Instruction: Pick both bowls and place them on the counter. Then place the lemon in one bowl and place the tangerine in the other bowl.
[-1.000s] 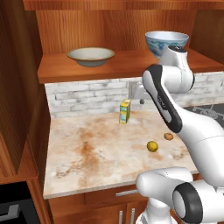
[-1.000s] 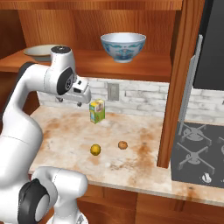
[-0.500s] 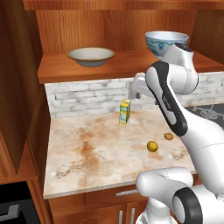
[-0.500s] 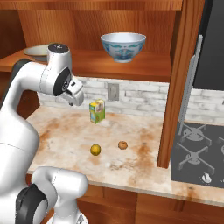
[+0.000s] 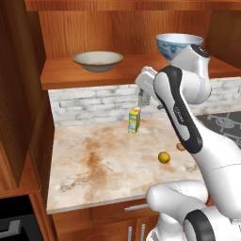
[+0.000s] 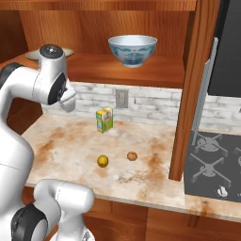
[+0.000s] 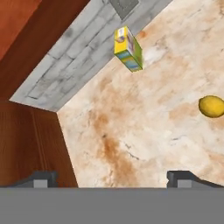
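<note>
Jaws spread wide, gripper (image 7: 112, 179) empty above the counter (image 5: 94, 160). Both bowls sit on the shelf (image 5: 75, 75); lemon (image 5: 164, 157) and tangerine (image 6: 132, 156) lie on the counter.

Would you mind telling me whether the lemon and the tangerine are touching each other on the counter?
Apart. The right base view shows bare counter between the lemon and the tangerine.

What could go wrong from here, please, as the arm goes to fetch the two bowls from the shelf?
1. Both bowls, the shallow bowl and the patterned bowl, sit on the high shelf; a poor grasp by the open gripper could drop one.
2. A falling bowl might hit the carton, lemon or tangerine on the counter.
</note>
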Available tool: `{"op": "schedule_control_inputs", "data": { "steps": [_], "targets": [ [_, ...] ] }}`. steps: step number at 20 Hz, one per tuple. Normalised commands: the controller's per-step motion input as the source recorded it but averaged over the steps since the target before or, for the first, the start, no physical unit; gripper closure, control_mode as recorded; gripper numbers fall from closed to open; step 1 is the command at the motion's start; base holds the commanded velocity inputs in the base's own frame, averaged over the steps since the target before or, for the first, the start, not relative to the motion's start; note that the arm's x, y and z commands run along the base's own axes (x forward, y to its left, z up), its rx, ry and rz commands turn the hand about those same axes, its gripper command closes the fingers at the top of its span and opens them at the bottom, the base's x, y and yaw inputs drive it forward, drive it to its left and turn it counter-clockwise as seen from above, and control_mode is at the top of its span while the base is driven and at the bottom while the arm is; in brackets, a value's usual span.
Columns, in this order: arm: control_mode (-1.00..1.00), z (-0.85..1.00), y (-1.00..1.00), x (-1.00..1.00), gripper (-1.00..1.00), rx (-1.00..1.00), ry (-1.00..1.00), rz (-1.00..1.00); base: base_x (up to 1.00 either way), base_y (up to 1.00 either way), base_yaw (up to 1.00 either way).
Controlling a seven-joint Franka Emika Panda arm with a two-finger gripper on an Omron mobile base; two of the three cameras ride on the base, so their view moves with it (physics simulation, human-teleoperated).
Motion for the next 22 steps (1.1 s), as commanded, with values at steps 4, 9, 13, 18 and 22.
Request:
{"op": "schedule_control_inputs", "data": {
  "steps": [4,9,13,18,22],
  "targets": [
    [-1.0,0.18,0.27,0.01,-1.0,0.22,-0.1,-0.19,0.0,0.0,0.0],
    [-1.0,0.22,0.22,0.06,-1.0,0.23,-0.1,-0.16,0.0,0.0,0.0],
    [-1.0,0.29,0.22,0.07,-1.0,0.26,-0.04,-0.1,0.0,0.0,0.0],
    [-1.0,0.35,0.18,0.11,-1.0,0.23,0.0,-0.06,0.0,0.0,0.0],
    [-1.0,0.31,0.06,0.28,-1.0,0.17,0.02,-0.06,0.0,0.0,0.0]
  ]
}}
